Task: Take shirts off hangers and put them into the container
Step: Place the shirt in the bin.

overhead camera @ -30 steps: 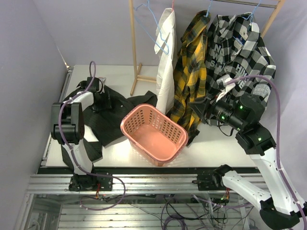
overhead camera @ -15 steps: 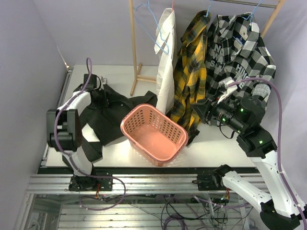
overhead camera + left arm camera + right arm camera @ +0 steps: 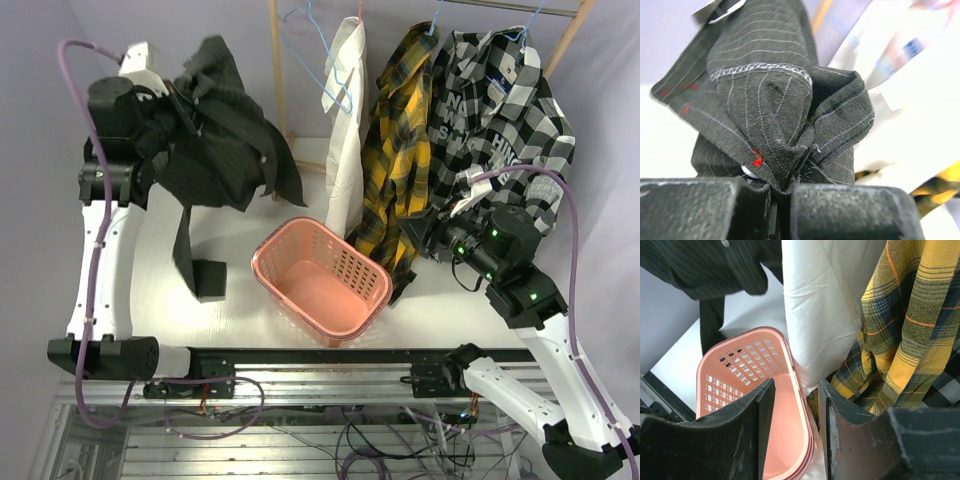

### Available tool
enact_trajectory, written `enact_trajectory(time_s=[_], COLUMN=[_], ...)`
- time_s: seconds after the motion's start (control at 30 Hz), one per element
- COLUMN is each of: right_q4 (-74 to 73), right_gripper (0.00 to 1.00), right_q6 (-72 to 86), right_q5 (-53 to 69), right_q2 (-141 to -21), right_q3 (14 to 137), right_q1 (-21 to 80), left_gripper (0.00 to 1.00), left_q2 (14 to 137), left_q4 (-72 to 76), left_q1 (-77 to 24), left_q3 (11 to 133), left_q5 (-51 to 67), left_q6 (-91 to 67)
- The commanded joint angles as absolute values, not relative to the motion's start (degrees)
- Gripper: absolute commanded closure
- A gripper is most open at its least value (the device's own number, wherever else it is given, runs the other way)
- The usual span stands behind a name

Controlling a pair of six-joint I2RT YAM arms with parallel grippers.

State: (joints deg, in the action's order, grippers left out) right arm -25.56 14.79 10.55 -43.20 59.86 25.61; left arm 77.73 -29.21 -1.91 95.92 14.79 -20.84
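Left tool [image 3: 782,197] clamped on pinstriped shirt [image 3: 215,150], held high; container [image 3: 350,262] lies lower, to its right. Shirt hangs vertical, tail seemingly touching surface [image 3: 235,322]. Right tool [image 3: 794,395] apart, empty.

**Item:** dark pinstriped shirt [image 3: 775,105]. Bunched into a crumpled mound filling the centre of the view. Thin pale stripes.
- White overlocked seam [image 3: 760,67] curves across the upper fold.
- Small red thread marks [image 3: 756,161] at left and low centre.

**Held by:** left gripper [image 3: 780,195]. Two black fingers [image 3: 695,210] lie along the near edge, jaws pressed together on a gathered fold of the cloth.
- Pale round spot [image 3: 746,170] just above the left finger, too small to identify.

**Background, all blurred:**
- Right: white fabric [image 3: 910,125].
- Low right: yellow patch [image 3: 940,192].
- Far, top: tan pole [image 3: 821,14].
- Upper left: pale lavender wall [image 3: 665,35].
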Motion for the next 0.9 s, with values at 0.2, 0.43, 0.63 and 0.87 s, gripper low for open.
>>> enact_trajectory(time_s=[0.2,0.43,0.63,0.87], right_q4=[-21.1,-20.7,-20.2,-21.8], right_gripper=[0.60,0.60,0.60,0.60], right_q6=[17.6,18.2,19.0,18.8], right_q5=[10.3,10.5,11.1,10.2], right_q2=[-42.6,-42.2,-41.8,-41.0], right_q3=[58.0,57.7,57.7,58.1], right_q1=[25.8,25.7,25.8,25.8], left_gripper=[0.93,0.93,0.93,0.93], left_q2=[78.8,82.2,89.3,91.3], left_q4=[-25.8,-9.8,1.7,7.5], left_q1=[-6.0,-6.1,-6.0,-6.0], left_q3=[123.8,135.4,146.5,148.2], left_q5=[22.6,29.8,30.8,26.6], left_q6=[-30.0,-43.8,-55.7,-60.8])
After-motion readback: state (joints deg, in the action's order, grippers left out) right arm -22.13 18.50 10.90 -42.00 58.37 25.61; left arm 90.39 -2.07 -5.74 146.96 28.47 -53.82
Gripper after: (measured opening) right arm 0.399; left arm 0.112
